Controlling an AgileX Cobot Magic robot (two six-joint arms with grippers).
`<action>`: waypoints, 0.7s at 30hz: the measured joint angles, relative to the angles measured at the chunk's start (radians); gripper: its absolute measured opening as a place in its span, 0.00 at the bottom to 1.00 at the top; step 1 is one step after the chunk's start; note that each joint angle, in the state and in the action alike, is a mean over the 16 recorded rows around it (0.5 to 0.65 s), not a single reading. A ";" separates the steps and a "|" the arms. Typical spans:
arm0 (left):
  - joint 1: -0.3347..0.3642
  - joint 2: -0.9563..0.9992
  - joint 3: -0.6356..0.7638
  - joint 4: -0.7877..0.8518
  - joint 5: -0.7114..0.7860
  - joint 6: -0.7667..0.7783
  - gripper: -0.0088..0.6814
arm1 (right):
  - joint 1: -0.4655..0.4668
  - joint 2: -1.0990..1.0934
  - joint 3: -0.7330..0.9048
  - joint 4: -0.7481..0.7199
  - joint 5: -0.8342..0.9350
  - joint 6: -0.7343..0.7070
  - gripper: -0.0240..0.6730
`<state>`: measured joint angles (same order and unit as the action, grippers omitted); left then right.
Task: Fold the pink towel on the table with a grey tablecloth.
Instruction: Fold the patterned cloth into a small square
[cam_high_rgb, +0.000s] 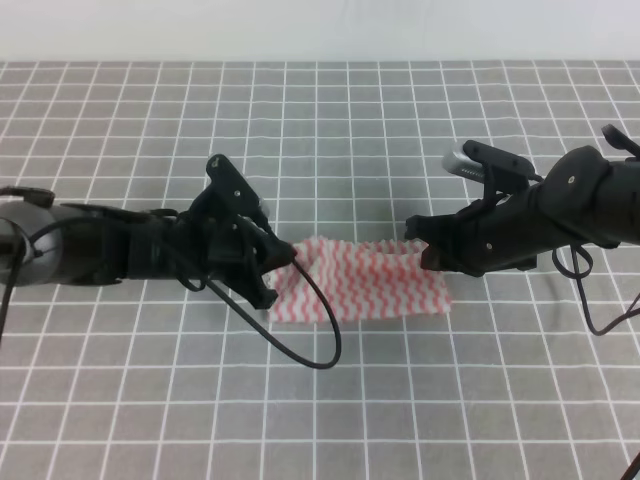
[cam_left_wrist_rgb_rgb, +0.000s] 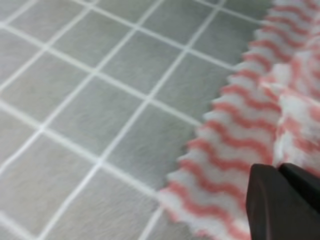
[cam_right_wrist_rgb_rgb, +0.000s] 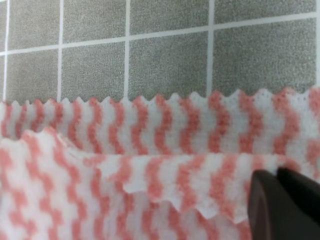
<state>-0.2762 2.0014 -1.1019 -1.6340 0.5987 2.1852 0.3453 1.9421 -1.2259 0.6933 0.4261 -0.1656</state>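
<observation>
The pink towel (cam_high_rgb: 365, 285) lies doubled into a wide band on the table with a grey tablecloth (cam_high_rgb: 330, 130), between my two arms. At the band's left end, my left gripper (cam_high_rgb: 283, 256) is shut on the towel. My right gripper (cam_high_rgb: 418, 240) is shut on its upper right corner. In the left wrist view the closed dark fingertips (cam_left_wrist_rgb_rgb: 272, 200) sit on the striped towel (cam_left_wrist_rgb_rgb: 240, 130). The right wrist view shows the upper layer (cam_right_wrist_rgb_rgb: 150, 185) folded over the lower one, whose zigzag far edge (cam_right_wrist_rgb_rgb: 150, 102) peeks out beyond; the closed fingertips (cam_right_wrist_rgb_rgb: 265, 205) meet the fold.
A black cable (cam_high_rgb: 322, 345) loops from the left arm onto the cloth just in front of the towel. Another cable (cam_high_rgb: 590, 310) hangs off the right arm. The tablecloth ends at a white strip (cam_high_rgb: 320, 30) along the back.
</observation>
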 joint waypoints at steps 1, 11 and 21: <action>0.000 -0.003 0.000 -0.003 -0.006 -0.001 0.01 | 0.000 0.001 0.000 0.000 0.000 0.000 0.01; -0.001 -0.016 0.000 -0.026 -0.073 0.002 0.01 | 0.000 -0.001 0.000 0.000 0.000 0.000 0.01; -0.002 -0.017 -0.010 -0.047 -0.120 0.018 0.01 | 0.000 -0.004 0.000 0.000 0.000 -0.001 0.01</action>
<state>-0.2780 1.9843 -1.1116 -1.6815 0.4787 2.2033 0.3453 1.9384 -1.2258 0.6932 0.4263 -0.1666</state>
